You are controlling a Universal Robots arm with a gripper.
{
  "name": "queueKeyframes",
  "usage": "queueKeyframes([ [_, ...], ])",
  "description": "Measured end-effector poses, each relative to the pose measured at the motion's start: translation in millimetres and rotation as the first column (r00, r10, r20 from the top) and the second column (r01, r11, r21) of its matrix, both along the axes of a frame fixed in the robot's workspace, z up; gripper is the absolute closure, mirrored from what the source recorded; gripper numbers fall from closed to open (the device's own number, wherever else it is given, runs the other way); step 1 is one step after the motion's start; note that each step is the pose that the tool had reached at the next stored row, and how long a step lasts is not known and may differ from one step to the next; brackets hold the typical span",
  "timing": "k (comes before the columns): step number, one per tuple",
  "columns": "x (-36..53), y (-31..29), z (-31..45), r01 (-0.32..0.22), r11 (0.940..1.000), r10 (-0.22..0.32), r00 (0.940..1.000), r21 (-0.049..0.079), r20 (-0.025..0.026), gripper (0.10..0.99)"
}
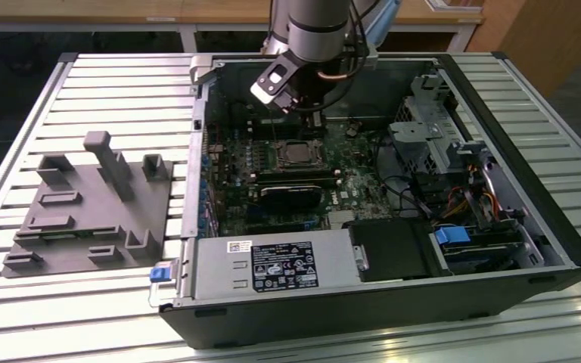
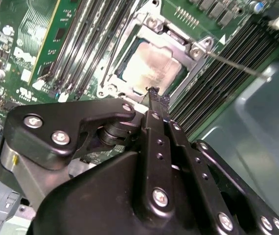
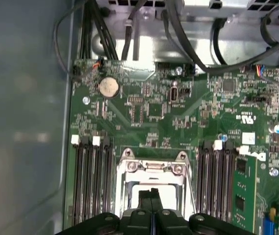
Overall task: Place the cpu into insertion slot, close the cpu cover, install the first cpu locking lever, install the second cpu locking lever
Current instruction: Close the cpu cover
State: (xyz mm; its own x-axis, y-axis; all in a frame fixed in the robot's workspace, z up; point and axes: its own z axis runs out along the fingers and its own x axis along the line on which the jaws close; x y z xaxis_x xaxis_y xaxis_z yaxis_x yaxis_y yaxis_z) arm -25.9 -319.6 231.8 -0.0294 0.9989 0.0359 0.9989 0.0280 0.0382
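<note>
Reads as the first-lever step: finds the gripper (image 2: 154, 93) pinched shut on nothing just above the cpu (image 2: 149, 68), seated under a seemingly lowered cpu cover (image 2: 174, 38) in the insertion slot (image 1: 281, 148), six o'clock of the gripper in the exterior view; likely calls for catching the thin locking lever (image 2: 237, 66) precisely.

Memory slots (image 3: 92, 181) flank the insertion slot (image 3: 151, 178) on both sides, the case wall (image 3: 21, 122) standing beyond one bank.
</note>
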Motion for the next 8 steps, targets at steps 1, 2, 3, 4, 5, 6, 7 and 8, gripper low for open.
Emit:
queueKeyframes([
  [1, -1.5, 0.0, 0.0, 0.0, 1.0, 0.0, 1.0, 0.0, 0.0, 0.98],
  [2, -2.8, 0.0, -0.1, 0.0, 1.0, 0.0, 1.0, 0.0, 0.0001, 0.98],
  [3, -3.7, 0.0, -0.1, 0.0, 1.0, 0.0, 1.0, 0.0, 0.0, 0.98],
  [4, -4.2, 0.0, -0.1, 0.0, 1.0, 0.0, 1.0, 0.0, 0.0, 0.98],
  [5, -4.8, 0.0, -0.1, 0.0, 1.0, 0.0, 1.0, 0.0, -0.0001, 0.98],
  [6, -5.6, 0.0, -0.2, 0.0, 1.0, 0.0, 1.0, 0.001, 0.0, 0.98],
  [7, -6.3, 0.0, -0.2, 0.0, 1.0, 0.0, 1.0, 0.001, 0.0001, 0.98],
  [8, -7.0, 0.0, -0.3, 0.0, 1.0, 0.0, 1.0, 0.001, 0.0, 0.98],
])
